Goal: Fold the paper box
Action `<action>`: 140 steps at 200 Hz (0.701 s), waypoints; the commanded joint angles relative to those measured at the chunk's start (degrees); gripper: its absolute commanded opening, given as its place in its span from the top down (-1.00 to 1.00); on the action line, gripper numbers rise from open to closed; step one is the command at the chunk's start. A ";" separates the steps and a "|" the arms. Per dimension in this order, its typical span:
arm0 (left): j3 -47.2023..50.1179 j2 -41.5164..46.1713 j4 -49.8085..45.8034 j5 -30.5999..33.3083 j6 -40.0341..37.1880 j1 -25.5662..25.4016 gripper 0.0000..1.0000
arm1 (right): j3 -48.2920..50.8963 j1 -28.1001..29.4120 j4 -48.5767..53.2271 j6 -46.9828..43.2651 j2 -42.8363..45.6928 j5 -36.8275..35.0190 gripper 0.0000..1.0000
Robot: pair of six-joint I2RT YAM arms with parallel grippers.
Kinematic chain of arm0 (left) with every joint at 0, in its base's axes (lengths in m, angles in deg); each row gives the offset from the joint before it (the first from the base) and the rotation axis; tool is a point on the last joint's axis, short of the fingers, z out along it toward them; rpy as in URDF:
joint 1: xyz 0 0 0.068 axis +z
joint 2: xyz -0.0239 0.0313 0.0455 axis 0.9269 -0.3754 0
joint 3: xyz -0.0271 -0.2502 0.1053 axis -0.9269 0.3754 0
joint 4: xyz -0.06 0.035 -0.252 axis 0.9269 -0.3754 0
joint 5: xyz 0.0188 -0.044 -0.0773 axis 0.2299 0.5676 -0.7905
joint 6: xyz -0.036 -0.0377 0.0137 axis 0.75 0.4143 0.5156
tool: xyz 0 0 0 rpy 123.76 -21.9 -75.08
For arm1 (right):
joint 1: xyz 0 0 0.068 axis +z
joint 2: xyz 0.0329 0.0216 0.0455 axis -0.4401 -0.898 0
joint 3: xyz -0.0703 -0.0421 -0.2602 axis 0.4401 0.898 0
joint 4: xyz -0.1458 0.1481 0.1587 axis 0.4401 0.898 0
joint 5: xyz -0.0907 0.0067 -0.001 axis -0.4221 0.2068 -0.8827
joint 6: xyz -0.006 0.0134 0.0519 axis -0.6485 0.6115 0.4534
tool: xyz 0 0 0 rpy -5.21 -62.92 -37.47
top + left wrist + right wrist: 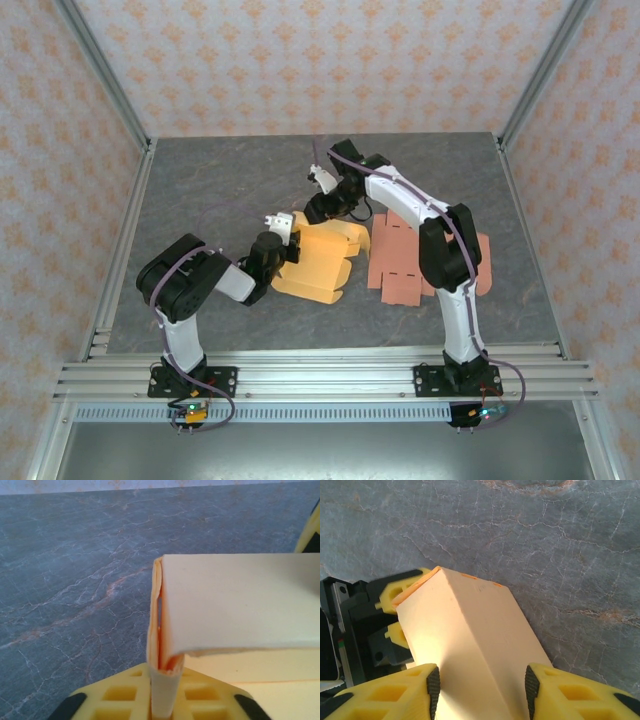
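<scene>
Paper box [240, 600] in L claw [162, 696]

The whole table [220, 180] is seen from high behind its near edge. The left wrist view is set low, skimming across the surface; the right wrist view is aimed steeply down. The paper box [318, 255], close in both, is shared by all three.

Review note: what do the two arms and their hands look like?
Both the left arm and right arm have black and white segments, with a purple cable running along each, on black base plates. The left hand and right hand have yellow fingers with square cut-outs and black pads.
</scene>
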 commanded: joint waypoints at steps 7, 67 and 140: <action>0.82 1.93 1.64 1.35 0.75 -0.35 0.42 | 0.83 0.27 0.95 -0.54 -0.86 -3.38 0.09; 0.26 5.46 -1.38 1.67 0.08 0.42 0.59 | 3.27 0.26 0.61 0.72 -0.03 -0.29 0.22; -0.92 -1.76 2.38 -1.39 -2.31 0.07 1.00 | 11.15 0.29 -8.02 7.30 3.31 0.30 0.16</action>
